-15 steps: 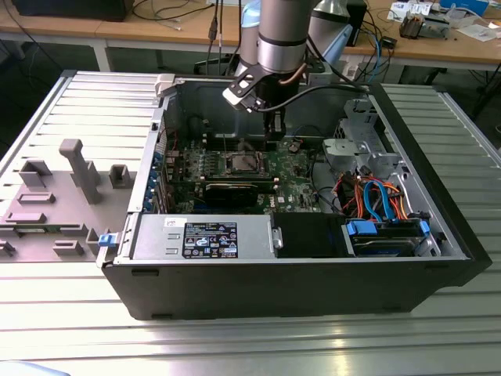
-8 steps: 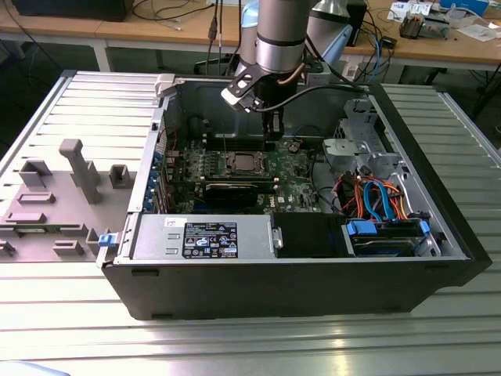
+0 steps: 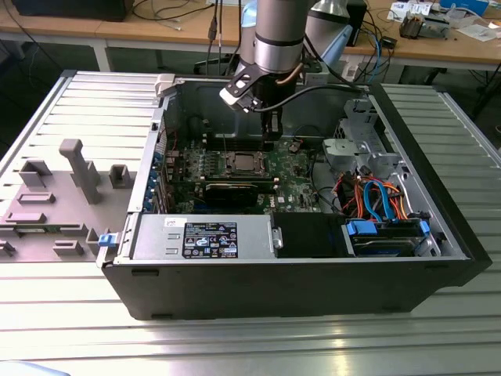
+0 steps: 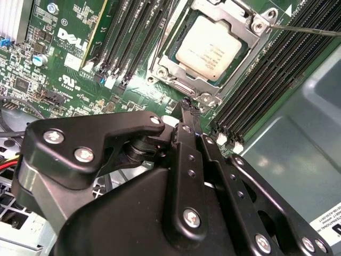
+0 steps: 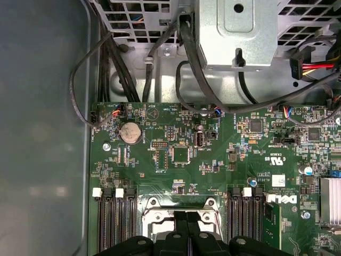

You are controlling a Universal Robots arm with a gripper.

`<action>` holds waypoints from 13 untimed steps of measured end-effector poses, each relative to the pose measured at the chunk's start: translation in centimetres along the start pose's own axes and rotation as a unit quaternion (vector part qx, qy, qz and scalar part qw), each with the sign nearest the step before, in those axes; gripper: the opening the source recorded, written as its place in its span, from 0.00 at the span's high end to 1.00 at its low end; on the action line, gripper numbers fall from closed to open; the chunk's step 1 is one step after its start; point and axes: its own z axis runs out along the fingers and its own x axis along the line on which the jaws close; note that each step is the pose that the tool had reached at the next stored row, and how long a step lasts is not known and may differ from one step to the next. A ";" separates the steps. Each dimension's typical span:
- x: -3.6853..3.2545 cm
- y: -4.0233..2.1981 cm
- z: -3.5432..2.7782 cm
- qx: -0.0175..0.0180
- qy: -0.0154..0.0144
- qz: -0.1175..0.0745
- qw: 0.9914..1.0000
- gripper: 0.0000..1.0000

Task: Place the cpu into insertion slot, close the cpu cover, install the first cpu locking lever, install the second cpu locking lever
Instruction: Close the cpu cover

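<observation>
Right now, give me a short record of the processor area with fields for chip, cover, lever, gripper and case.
cpu: lies flat, framed by the cover's window
cpu cover: down over the chip's edges
lever: thin rod running from the cover's corner across the memory slots; latched or not, cannot tell
gripper: shut, holding nothing, tips close beside the cover's edge
computer case: side open, arm reaching inside
</observation>
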 end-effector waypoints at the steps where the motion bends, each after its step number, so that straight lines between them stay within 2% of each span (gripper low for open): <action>1: 0.00 -0.05 0.00 0.000 0.000 0.000 1.000 0.89; 4: 0.00 -0.30 0.00 0.000 0.000 0.000 1.000 0.89; 13: 0.02 -1.58 0.01 0.000 0.000 0.000 1.000 0.89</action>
